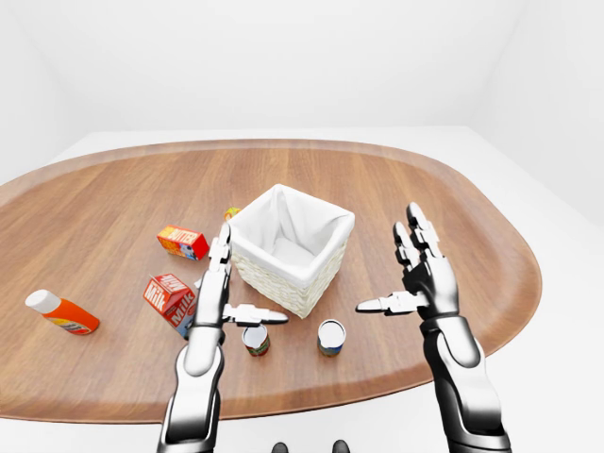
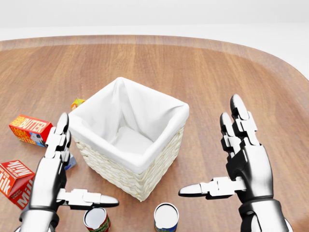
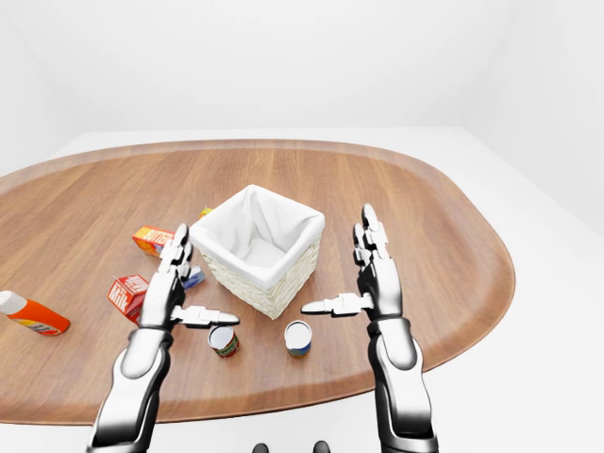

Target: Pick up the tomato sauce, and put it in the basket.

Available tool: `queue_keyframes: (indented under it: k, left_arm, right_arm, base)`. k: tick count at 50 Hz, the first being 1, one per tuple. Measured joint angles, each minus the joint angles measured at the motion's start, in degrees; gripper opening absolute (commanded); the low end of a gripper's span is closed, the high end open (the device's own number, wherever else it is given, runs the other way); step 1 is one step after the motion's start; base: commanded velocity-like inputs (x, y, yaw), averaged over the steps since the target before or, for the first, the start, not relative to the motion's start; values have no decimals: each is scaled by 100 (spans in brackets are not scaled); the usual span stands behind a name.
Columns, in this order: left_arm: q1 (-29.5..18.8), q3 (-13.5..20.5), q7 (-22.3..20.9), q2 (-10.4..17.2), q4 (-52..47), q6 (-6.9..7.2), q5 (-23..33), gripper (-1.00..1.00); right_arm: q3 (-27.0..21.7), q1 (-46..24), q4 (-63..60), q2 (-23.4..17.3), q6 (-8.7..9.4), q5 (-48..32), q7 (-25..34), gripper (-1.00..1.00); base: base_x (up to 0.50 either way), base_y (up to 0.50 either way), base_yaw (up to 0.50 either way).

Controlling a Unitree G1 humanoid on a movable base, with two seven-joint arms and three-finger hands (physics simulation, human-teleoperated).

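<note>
A small can with a red and green label (image 1: 256,340), which looks like the tomato sauce, stands upright on the wooden table near the bottom of the left-eye view. It is just below my left thumb. My left hand (image 1: 234,288) is open and empty, raised above the can, with its fingers beside the basket's left wall. The white-lined wicker basket (image 1: 321,274) stands in the middle and is empty. My right hand (image 1: 389,264) is open and empty to the right of the basket.
A second can with a blue label (image 1: 330,337) stands right of the first. A milk carton (image 1: 170,300), a butter box (image 1: 182,242) and an orange bottle (image 1: 61,312) lie to the left. A small item (image 1: 231,213) sits behind the basket. The table edge (image 1: 377,392) runs close below the cans.
</note>
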Motion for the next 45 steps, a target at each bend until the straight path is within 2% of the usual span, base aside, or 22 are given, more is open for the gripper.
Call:
queue_keyframes:
  k: [45]
  left_arm:
    - [38,-67,-83,45,155,0,746,100]
  right_arm:
    - [-2,-13,74,0,0,-3,-3,100]
  base:
    - [0,0,0]
